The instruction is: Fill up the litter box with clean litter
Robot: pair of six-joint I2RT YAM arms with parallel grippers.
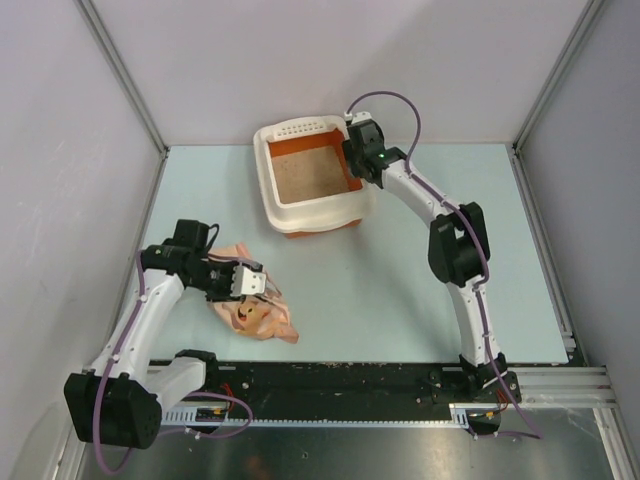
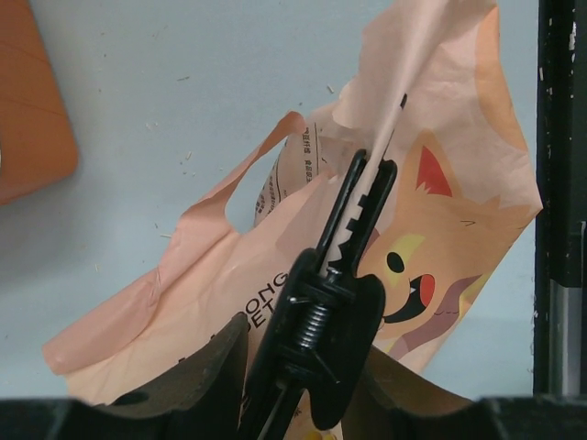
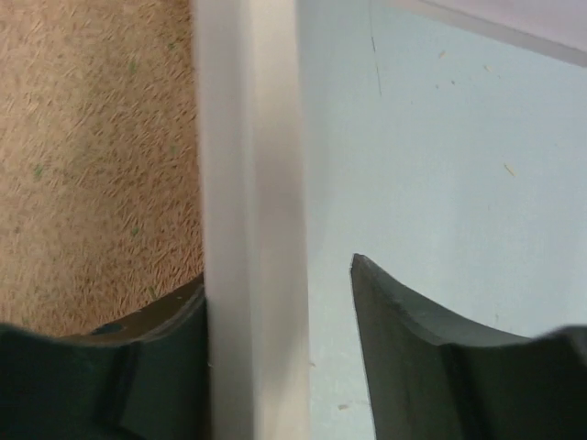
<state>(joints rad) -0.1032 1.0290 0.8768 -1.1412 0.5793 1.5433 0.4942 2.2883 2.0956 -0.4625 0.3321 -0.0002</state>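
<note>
The litter box (image 1: 318, 209), cream rim and orange walls, stands at the back centre with tan litter (image 1: 310, 176) covering its floor. My right gripper (image 1: 356, 160) is open and straddles the box's right rim (image 3: 248, 183): one finger is inside over the litter (image 3: 92, 156), and the other finger (image 3: 404, 339) is outside, apart from the rim. The pink-peach litter bag (image 1: 262, 318) lies crumpled on the table at the front left. My left gripper (image 1: 262, 285) is closing on the black clip (image 2: 321, 312) that pinches the bag's (image 2: 211, 284) top fold.
An orange corner of the litter box (image 2: 27, 110) shows at the left edge of the left wrist view. A black rail (image 1: 350, 380) runs along the table's near edge, close to the bag. Grey walls enclose the left, back and right sides.
</note>
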